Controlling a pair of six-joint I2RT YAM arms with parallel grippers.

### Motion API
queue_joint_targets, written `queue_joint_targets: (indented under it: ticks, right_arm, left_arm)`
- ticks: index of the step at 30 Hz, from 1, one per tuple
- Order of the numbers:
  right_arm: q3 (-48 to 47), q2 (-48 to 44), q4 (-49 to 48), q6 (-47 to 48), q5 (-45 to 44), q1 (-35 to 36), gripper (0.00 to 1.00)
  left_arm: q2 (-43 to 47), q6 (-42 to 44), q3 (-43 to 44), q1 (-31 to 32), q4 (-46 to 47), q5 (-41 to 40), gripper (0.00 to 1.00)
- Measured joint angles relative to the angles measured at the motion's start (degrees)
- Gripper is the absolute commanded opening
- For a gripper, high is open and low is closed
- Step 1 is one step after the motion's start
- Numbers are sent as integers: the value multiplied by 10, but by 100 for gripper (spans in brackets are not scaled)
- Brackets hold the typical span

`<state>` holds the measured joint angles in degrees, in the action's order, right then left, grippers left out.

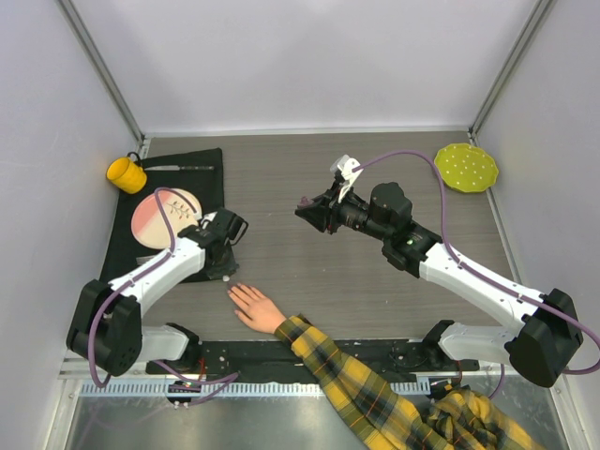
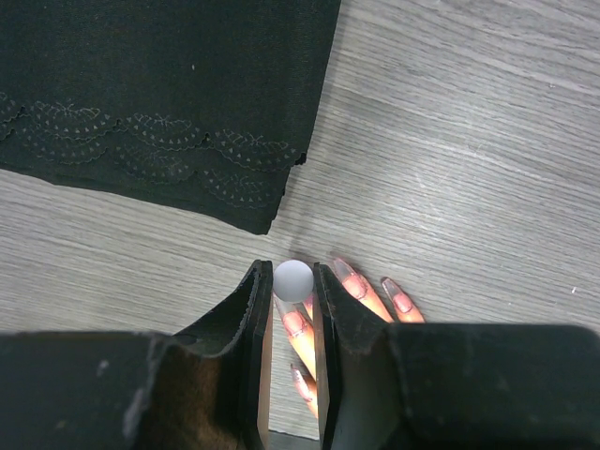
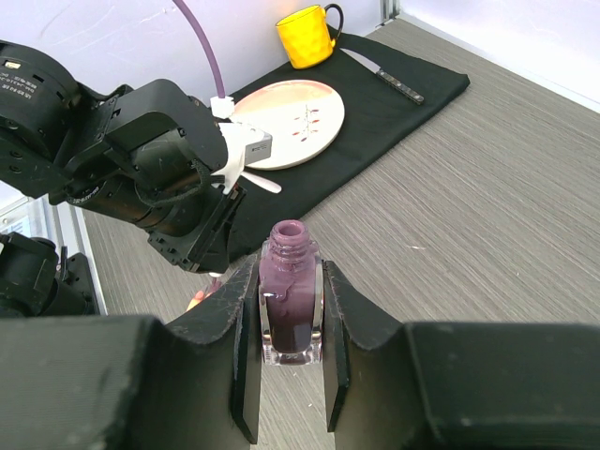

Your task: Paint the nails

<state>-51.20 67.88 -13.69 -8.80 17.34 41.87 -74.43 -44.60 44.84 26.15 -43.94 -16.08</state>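
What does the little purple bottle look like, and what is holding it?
The bottle is small, with flat sides of clear glass, and nearly full of dark purple polish. Its round neck is open, with no cap on it. It stands upright, squeezed between the two black fingers of the right gripper, one on each side. The grey wood-look table lies behind it.

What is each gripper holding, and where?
Right gripper: open purple polish bottle, jaws on its sides. Left gripper: pale round cap, pinched by its sides.
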Motion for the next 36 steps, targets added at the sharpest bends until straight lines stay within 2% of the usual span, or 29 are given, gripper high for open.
queue_joint_targets:
  ticks: [25,36]
  right_arm:
    - [0,0,0,0,0,0,1]
    - [0,0,0,0,2,0,1]
  left_arm:
    - [-12,7,8,-4,-3,-34,0]
    - [11,8,28,-4,-30,-10,0]
